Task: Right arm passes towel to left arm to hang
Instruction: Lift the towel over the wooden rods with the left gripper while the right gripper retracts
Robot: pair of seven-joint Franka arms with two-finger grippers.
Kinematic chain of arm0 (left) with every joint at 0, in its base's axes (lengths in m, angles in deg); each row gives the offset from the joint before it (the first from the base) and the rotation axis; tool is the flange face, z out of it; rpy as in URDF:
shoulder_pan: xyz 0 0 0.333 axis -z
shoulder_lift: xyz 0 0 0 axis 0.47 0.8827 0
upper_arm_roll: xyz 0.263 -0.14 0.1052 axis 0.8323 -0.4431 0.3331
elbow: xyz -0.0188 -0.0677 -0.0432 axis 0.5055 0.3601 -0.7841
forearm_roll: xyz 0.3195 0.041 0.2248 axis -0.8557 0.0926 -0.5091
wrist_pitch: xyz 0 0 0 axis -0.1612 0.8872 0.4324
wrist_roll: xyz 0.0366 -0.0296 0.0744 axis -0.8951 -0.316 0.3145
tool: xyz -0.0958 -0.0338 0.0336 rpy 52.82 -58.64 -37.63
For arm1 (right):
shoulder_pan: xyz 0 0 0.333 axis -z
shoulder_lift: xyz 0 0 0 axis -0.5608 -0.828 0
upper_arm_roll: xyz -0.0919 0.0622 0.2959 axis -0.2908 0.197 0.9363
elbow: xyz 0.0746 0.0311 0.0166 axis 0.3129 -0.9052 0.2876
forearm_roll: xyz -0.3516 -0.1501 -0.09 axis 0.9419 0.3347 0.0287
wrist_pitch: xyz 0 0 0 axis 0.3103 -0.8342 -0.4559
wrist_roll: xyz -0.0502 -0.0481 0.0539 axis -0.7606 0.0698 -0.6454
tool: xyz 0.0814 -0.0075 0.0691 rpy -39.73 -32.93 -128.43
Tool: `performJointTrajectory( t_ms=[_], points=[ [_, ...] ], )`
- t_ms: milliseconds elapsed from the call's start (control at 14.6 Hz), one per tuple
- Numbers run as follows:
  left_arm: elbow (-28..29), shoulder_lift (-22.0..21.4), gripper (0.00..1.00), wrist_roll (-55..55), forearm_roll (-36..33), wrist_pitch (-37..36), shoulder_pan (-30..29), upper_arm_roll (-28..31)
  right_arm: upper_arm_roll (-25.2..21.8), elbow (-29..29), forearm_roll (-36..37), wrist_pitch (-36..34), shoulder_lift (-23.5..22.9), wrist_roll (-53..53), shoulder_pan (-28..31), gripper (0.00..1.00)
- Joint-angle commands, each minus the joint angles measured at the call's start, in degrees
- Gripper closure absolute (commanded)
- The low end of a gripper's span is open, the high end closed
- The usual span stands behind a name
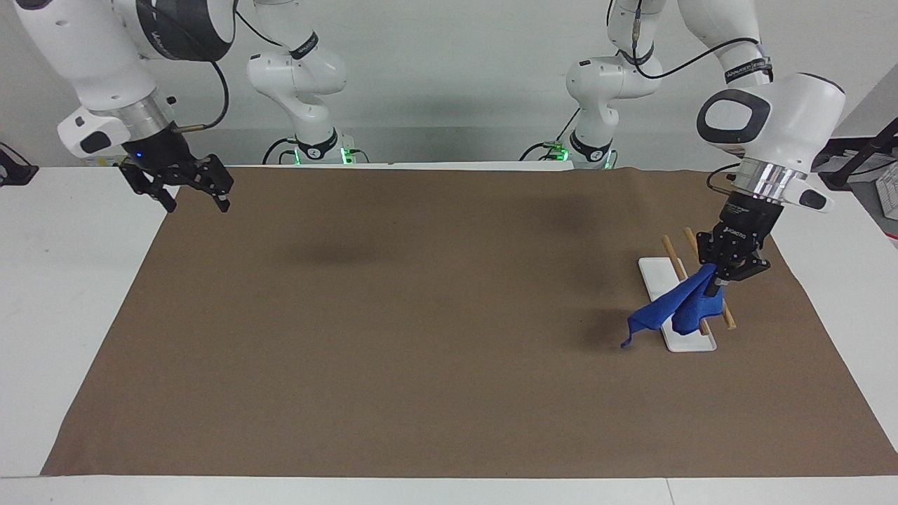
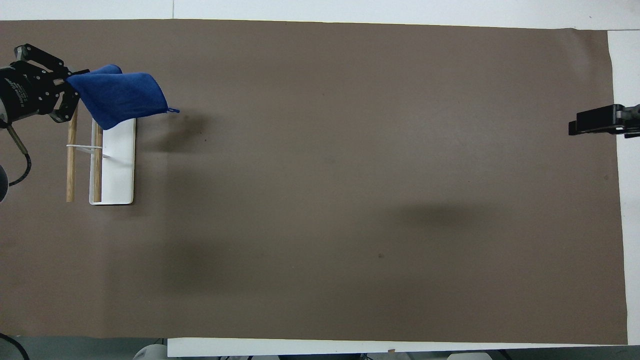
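Little writing can be read here. The left gripper carries a line of small white print on its black body, visible in the facing view and again in the overhead view, but the letters are too small to make out. The left arm wears a black band with white lettering near its upper joint, and the right arm has a similar dark band with pale lettering; neither word can be read with confidence. Nothing else in either view shows any label, number or sign.
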State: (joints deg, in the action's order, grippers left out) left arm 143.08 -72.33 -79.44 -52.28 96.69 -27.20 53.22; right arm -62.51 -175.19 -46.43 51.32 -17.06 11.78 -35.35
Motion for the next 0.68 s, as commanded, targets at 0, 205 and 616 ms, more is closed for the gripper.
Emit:
performJointTrajectory(
  t_ms=[0, 205, 616],
  points=[
    [5.43, -3.21, 1.0, -4.46, 0.95, 4.26, -0.04, -0.04, -0.02, 6.05, 1.08, -4.89, -2.89, 2.08, 0.18, 0.0],
    [9.3, -4.98, 1.0, -3.86, 0.95, 4.53, -0.74, -0.04, -0.72, 7.3, 1.25, -7.54, -3.5, 3.39, 0.27, 0.0],
    [8.16, -4.89, 1.0, 4.3, 0.86, 3.65, -5.92, -0.21, -2.48, 7.21, 2.39, -6.75, -3.42, 6.56, -0.26, 0.0]
  ],
)
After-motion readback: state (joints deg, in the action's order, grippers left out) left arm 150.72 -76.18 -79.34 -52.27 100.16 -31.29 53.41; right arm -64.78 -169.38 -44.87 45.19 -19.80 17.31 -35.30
